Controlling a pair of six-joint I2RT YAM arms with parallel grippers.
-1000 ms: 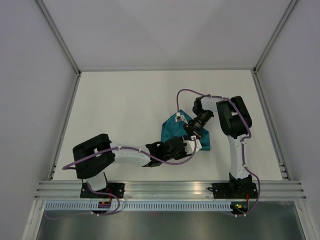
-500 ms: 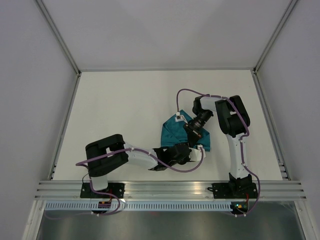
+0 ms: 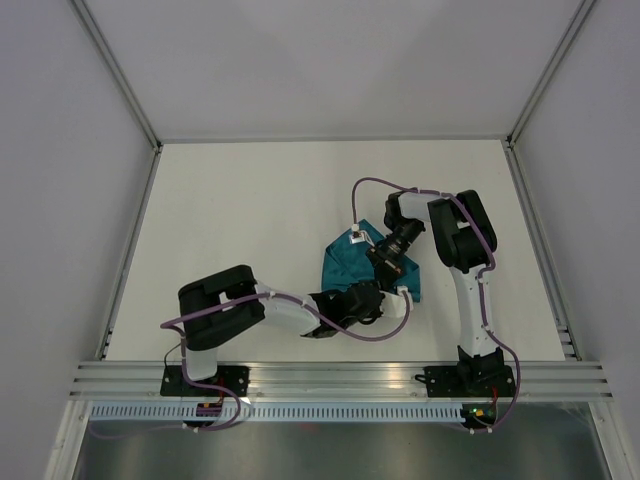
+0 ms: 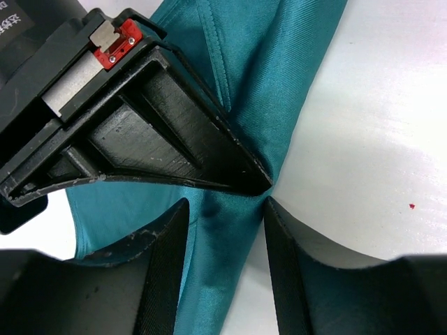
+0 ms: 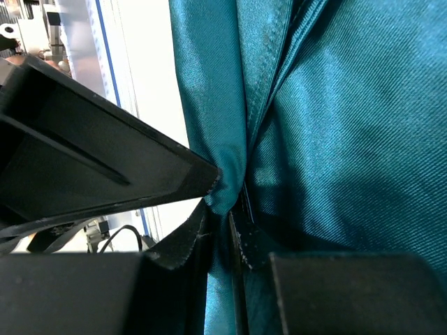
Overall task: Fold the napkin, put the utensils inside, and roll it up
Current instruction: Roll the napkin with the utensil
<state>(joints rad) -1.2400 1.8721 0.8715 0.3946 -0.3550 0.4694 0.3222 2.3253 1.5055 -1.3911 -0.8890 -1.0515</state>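
Top external view: the left arm [image 3: 280, 312] has swung in toward the near edge of the crumpled teal cloth napkin [image 3: 345, 262].
The napkin lies on the white surface [image 3: 250, 220]. The left gripper [image 4: 225, 209] now straddles its near fold, jaws apart, and the right gripper [image 5: 225, 222] pinches that fold, probably a regrasp before rolling. No utensils show. The white lettering [image 4: 5, 24] above the napkin is cropped and unreadable.

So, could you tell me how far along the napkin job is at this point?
The teal napkin is partly folded: it lies bunched in layers, not rolled. In hand: the right gripper pinches a fold while the left gripper stands open astride that fold. No utensils show in any view, so whether they are inside I cannot tell; the rolling is left.
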